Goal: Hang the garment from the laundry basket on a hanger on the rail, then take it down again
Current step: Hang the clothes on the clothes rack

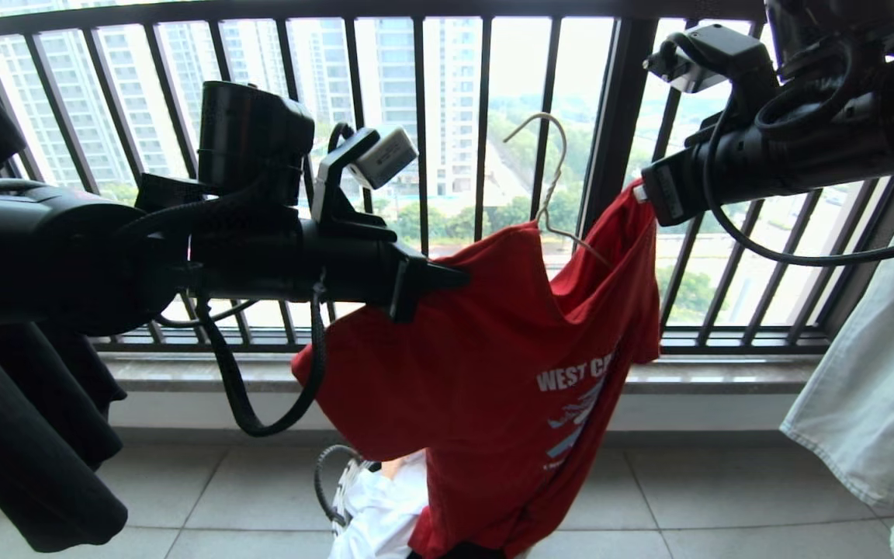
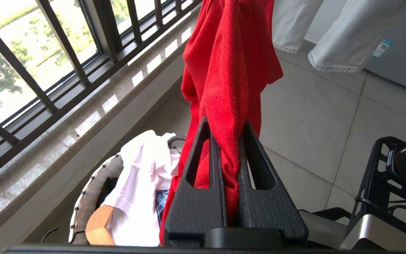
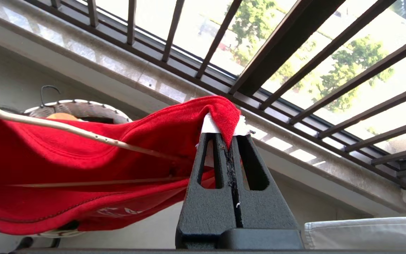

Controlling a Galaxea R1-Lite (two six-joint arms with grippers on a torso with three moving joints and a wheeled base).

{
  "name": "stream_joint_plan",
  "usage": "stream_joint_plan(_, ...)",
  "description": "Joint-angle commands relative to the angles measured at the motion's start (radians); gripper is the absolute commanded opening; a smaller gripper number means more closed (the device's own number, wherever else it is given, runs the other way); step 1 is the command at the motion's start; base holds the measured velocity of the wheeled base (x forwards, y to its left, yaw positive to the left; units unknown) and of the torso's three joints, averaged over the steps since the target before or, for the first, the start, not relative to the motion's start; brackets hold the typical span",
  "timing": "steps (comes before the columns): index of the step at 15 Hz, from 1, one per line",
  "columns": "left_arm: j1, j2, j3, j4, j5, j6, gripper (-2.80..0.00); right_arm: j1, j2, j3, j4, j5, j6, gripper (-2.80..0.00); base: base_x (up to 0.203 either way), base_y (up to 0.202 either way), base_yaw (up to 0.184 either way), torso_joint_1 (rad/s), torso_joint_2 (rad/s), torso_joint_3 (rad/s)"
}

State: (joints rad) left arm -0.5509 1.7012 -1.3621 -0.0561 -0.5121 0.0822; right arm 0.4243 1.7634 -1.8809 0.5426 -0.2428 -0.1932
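The garment (image 1: 493, 365), a bright red short-sleeved T-shirt with white and light-blue chest print, hangs stretched in the air before the window bars, raised at two bunched corners; the hanger (image 1: 552, 186), thin white wire with a twisted neck, sits inside its neckline, hook upward; the laundry basket (image 2: 93, 187), white-rimmed, stands on the floor below, holding white cloth.

Head view faces the window railing (image 1: 447, 155) from above; both wrist views look close along their jaws, sharing it.
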Motion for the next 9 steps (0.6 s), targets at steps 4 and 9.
stream_joint_plan(4, 0.001, -0.065, 0.014, 0.004, -0.002, 0.001, -2.8, -0.058, 0.05, -0.007, -0.026, -0.02, -0.047, -2.8, 0.0, 0.0, 0.0, 0.0, 0.0, 0.0)
stream_joint_plan(9, 0.002, -0.052, 0.014, -0.001, 0.001, 0.002, -2.8, -0.058, 0.048, -0.018, -0.027, -0.021, -0.058, -2.8, 0.0, 0.0, 0.0, 0.0, 0.0, 0.0)
